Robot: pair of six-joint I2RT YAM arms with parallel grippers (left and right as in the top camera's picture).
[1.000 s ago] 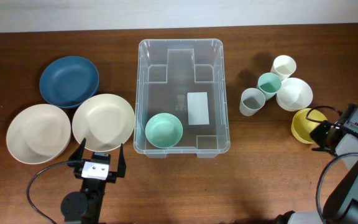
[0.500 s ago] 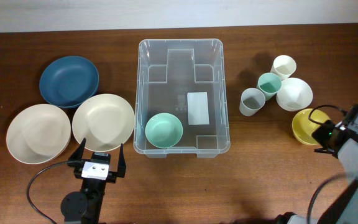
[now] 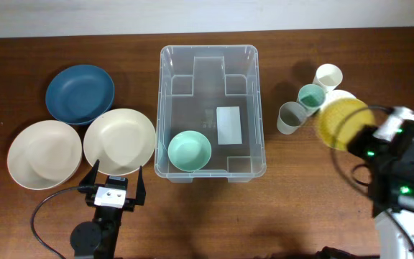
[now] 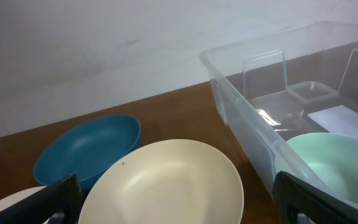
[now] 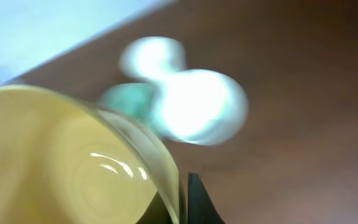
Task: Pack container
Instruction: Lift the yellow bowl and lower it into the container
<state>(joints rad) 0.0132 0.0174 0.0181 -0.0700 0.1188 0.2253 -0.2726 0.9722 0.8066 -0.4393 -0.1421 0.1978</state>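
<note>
- 2 pale dishes on the left of the wooden table: outer cream bowl and inner cream bowl, rims touching.
- Behind them, blue plate, edge against both.
- Just in front of the inner cream bowl, left gripper: fingers spread wide, nothing between them, well above the table.
- At mid-table, upright, the container, well apart from the right gripper.
- Inside it, mint bowl in the front-left corner; white label flat on the bottom, just right of that bowl.
- Right of the container, 3 cups in a diagonal row: grey cup nearest, then green cup, then white cup at the back.
- Beside the cups, yellow bowl tilted, covering most of a white bowl, blurred in the wrist view.
- Furthest right, right gripper: fingers pinched on the yellow bowl's rim.
</note>
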